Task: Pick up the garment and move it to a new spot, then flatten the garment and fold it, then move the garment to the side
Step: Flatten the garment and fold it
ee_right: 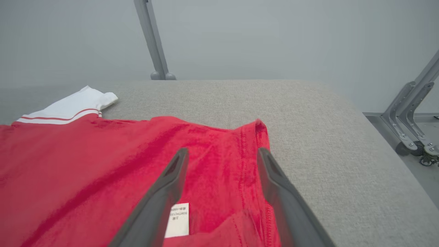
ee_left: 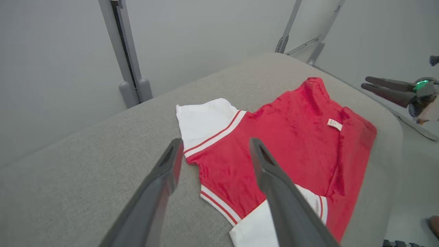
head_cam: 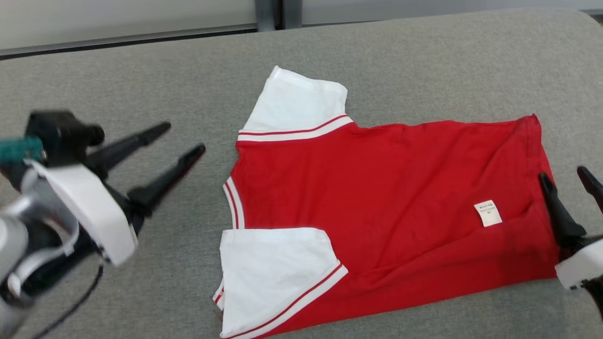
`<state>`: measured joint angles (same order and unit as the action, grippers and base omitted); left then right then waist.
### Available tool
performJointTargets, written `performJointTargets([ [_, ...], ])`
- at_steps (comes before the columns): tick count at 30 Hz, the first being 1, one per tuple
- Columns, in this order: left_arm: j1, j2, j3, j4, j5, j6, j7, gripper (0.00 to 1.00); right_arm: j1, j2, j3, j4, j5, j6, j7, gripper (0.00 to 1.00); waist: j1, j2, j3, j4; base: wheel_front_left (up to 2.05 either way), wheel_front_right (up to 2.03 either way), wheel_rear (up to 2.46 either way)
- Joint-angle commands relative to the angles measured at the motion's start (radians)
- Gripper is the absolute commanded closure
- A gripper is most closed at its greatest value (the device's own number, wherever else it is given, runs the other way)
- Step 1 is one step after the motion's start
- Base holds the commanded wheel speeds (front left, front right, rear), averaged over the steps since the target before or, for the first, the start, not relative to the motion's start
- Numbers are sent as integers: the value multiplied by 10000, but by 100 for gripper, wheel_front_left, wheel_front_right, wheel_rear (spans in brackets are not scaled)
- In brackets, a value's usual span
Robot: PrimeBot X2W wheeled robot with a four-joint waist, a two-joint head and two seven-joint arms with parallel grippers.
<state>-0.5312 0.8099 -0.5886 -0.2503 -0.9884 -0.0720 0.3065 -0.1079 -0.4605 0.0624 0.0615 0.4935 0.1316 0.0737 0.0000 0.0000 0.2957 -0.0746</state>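
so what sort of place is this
Probably a robot test cell rather than a home: a grey fabric-covered table, bare pale wall panels between metal posts, and the garment laid out on it.

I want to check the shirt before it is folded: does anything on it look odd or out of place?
Yes. A white label shows on the upper face of the T-shirt, near its hem. Such labels usually sit inside, so the shirt may be lying inside out.

Grey padded surface [head_cam: 400, 61] lies open around the garment [head_cam: 386, 188].
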Motion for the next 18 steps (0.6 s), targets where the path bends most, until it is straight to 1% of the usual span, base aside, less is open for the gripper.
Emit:
performJointTargets([
  [1,-598,-92,-60,368,26,-136,321,0,-306,20,124,-62,-59,-17,33,0,0,0,408,-441,0,0,0],
  [4,-2388,-548,-423,1775,80,-389,1379,0,-975,265,572,-103,-118,-17,30,0,0,0,818,-953,0,0,0],
  [7,-3802,-874,-782,3110,150,-500,2244,0,-1602,500,1087,1,-1,-17,-56,0,0,0,1321,-1524,0,0,0],
  [9,-4566,-1126,-1050,3882,237,-548,2640,0,-1884,655,1339,158,77,-17,-233,0,0,0,1646,-1843,0,0,0],
  [15,-6215,-1380,-1758,5679,555,-599,3472,0,-2469,1131,1868,827,270,-17,-978,0,0,0,2526,-2679,0,0,0],
  [18,-6604,-1411,-1954,6151,585,-594,3864,0,-2607,1249,1987,1072,294,-17,-1236,0,0,0,2746,-2897,0,0,0],
])
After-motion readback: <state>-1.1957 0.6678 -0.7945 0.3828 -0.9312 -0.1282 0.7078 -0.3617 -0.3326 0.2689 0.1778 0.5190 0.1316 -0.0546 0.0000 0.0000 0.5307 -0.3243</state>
